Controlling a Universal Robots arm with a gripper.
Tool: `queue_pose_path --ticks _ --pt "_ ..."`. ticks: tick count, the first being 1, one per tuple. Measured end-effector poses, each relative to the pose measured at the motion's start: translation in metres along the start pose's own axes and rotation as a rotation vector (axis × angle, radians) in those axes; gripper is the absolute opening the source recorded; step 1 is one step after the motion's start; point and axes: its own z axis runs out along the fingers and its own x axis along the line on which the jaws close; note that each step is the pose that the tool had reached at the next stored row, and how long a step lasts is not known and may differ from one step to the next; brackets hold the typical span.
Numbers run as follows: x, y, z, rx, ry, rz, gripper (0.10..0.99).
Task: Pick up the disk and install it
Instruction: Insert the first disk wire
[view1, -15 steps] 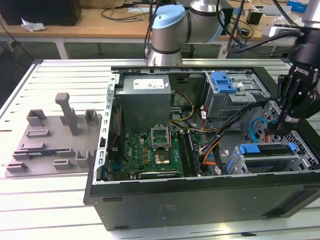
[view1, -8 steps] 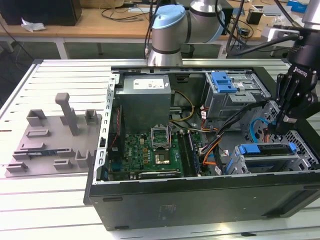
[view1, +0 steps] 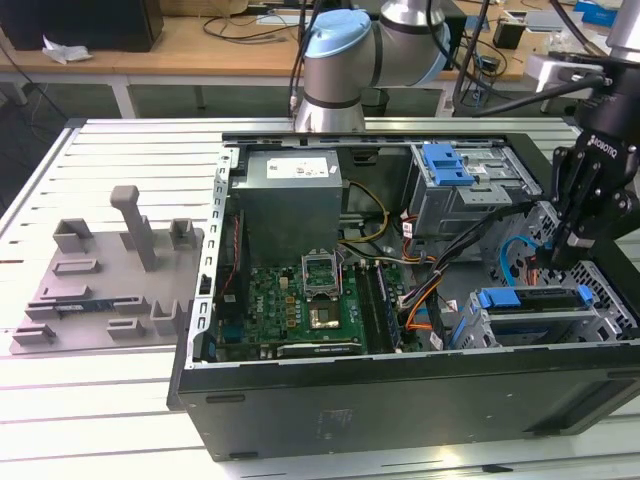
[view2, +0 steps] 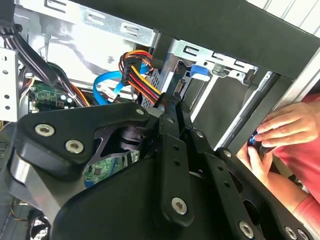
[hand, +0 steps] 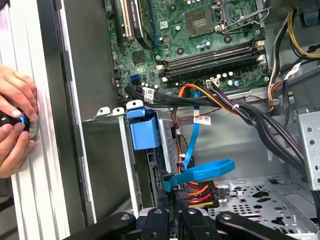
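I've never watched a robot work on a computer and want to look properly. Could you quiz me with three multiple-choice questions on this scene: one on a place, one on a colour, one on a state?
1. In the exterior view, where is the gripper?
A) above the computer case's end on the exterior view's right, by the drive cage
B) outside the case
C) at the case's opposite end

2. What colour is the flat cable looping near the gripper in the first wrist view?
A) red
B) blue
C) white

3. How is the case?
A) closed
B) standing upright
C) lying open, motherboard exposed

Answers: 1 A, it hangs over the cage; 2 B, the loop is bright blue; 3 C, the green board shows from above.
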Motion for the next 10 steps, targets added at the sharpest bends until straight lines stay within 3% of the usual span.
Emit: queue_pose_path --ticks 3,4,6,10 --pt "0.0026 0.001 0.0004 0.003 -0.0119 -0.017 0.169" --pt "0.0044 0.0011 0.0007 0.003 -0.0195 -0.022 0.169" --pt "0.0126 0.0004 0.0025 0.001 -0.0547 -0.031 0.169" --pt "0.018 -0.0005 0.0036 -0.001 -0.0826 -0.035 0.169"
